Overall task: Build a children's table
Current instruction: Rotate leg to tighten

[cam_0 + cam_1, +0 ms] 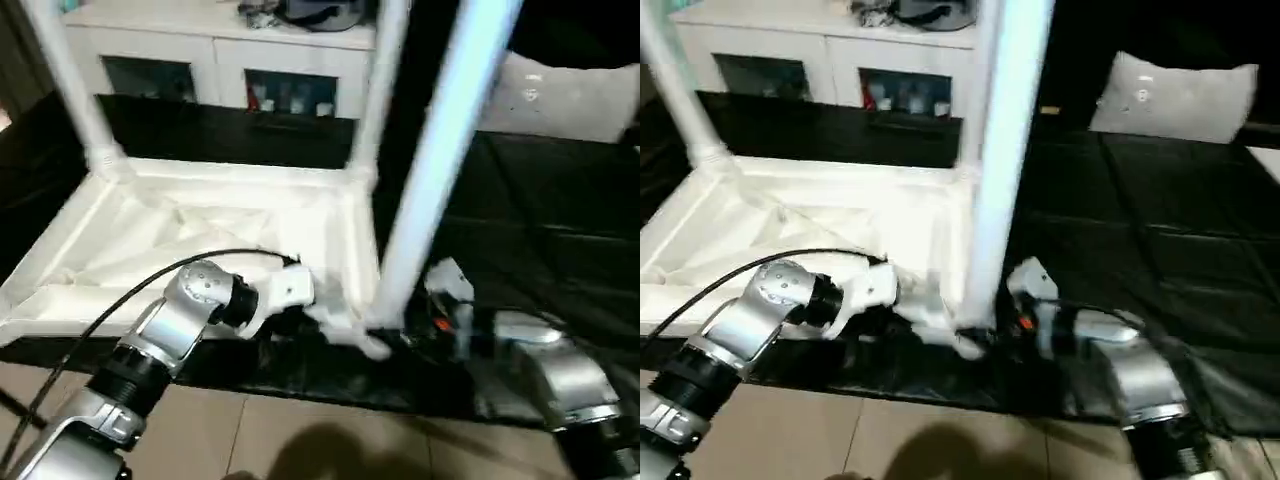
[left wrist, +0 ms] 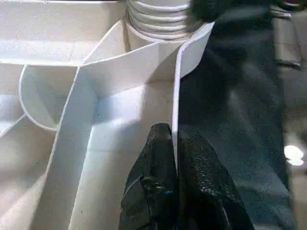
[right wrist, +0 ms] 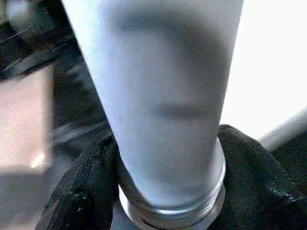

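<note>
While the children's table lies upside down on a black mat, its ribbed underside facing up, two legs are seen standing in its far corner sockets. A third leg rises at the near right corner, and it is clasped near its base between the black fingers of the right gripper (one finger on each side). The table's thin side wall is pinched by the left gripper, its fingers closed tight on the edge. A white cabinet is seen beyond the mat.
</note>
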You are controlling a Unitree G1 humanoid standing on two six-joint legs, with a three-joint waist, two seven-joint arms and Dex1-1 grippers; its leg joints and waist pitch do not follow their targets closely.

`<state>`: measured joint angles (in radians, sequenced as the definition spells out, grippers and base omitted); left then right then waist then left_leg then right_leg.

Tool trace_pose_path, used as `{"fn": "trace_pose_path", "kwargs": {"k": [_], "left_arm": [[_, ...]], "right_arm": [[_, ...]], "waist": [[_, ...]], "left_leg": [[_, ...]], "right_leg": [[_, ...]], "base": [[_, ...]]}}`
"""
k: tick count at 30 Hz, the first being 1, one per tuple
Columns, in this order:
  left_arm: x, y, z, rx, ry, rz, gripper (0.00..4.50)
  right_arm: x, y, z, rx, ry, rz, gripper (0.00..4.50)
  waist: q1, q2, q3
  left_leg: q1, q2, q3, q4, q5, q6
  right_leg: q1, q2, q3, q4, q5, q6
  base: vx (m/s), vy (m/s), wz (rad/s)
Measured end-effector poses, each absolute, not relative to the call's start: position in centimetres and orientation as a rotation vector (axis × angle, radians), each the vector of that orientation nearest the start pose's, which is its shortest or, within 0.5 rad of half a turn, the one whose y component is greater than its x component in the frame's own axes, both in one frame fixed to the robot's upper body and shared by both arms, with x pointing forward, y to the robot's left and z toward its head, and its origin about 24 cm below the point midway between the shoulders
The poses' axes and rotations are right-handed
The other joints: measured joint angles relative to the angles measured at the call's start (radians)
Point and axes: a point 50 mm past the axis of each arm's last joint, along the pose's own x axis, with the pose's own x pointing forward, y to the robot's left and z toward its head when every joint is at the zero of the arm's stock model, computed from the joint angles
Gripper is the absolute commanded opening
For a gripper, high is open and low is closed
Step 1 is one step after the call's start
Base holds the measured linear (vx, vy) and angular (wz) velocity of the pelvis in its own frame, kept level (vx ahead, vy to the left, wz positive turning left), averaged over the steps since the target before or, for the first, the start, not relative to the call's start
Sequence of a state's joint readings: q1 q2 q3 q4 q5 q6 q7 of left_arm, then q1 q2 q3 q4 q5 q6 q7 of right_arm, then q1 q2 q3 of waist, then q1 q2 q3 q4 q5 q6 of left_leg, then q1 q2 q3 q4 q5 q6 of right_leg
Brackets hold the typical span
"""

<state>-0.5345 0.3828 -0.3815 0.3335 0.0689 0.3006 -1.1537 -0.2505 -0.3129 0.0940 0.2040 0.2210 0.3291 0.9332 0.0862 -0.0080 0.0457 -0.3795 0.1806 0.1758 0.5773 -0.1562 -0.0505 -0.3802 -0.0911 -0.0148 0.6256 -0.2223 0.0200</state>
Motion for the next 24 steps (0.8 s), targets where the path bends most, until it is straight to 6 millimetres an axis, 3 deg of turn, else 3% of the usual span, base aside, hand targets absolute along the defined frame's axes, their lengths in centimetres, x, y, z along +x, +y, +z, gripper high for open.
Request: {"fn": "trace_pose_path", "kwargs": {"k": [6,11,12,15,16,20,24], "left_arm": [[30.8,8.1,5.2,0.363,0.502,-1.114,0.0],[31.5,6.0,5.3,0.288,0.497,-0.971,0.0],[31.5,5.6,5.3,0.281,0.492,-0.969,0.0],[31.6,5.7,5.5,0.285,0.483,-0.962,0.0],[31.6,6.0,5.7,0.296,0.476,-0.957,0.0],[31.5,6.5,6.0,0.373,0.442,-0.981,0.0],[31.5,7.2,5.9,0.407,0.432,-1.007,0.0]], "right_arm": [[29.7,-14.1,3.3,0.111,0.315,0.632,2.69],[31.3,-13.5,3.6,0.138,0.29,0.43,2.69],[31.3,-13.6,3.6,0.139,0.283,0.417,3.25],[31.4,-13.3,3.8,0.157,0.261,0.415,3.25],[31.4,-13.1,3.9,0.166,0.253,0.419,3.53],[31.2,-13.0,4.1,0.171,0.231,0.461,3.78],[30.6,-14.0,3.9,0.116,0.225,0.553,4.12]], "waist": [[-0.037,0.0,0.0],[-0.036,0.004,0.001],[-0.032,0.004,0.001],[-0.027,0.005,0.001],[-0.027,0.005,0.001],[-0.026,0.005,0.001],[-0.025,0.005,0.001]], "left_leg": [[-0.003,-0.001,0.0,0.0,0.001,-0.001],[-0.007,-0.004,0.0,0.0,0.0,0.0],[-0.007,-0.006,0.0,-0.001,-0.001,0.002],[-0.007,-0.006,0.0,-0.005,-0.002,0.003],[-0.009,-0.005,0.0,-0.008,-0.002,0.003],[-0.014,0.001,0.0,-0.009,0.001,0.007],[-0.015,0.001,0.0,-0.009,0.0,0.003]], "right_leg": [[-0.003,-0.001,0.0,-0.013,0.0,0.0],[-0.004,-0.003,0.002,-0.016,0.009,-0.006],[-0.004,-0.003,0.003,-0.016,0.014,-0.009],[-0.005,-0.003,0.001,-0.017,0.012,-0.005],[-0.007,-0.002,0.0,-0.017,0.011,-0.003],[-0.015,0.002,-0.002,-0.015,0.01,-0.001],[-0.016,0.003,-0.002,-0.014,0.01,-0.001]], "base": [[0.0,0.0,0.0],[0.0,0.0,0.0],[0.0,0.0,0.0],[0.04,-0.012,0.0],[0.056,-0.023,-0.01],[0.0,0.0,0.0],[0.0,0.0,0.0]]}}
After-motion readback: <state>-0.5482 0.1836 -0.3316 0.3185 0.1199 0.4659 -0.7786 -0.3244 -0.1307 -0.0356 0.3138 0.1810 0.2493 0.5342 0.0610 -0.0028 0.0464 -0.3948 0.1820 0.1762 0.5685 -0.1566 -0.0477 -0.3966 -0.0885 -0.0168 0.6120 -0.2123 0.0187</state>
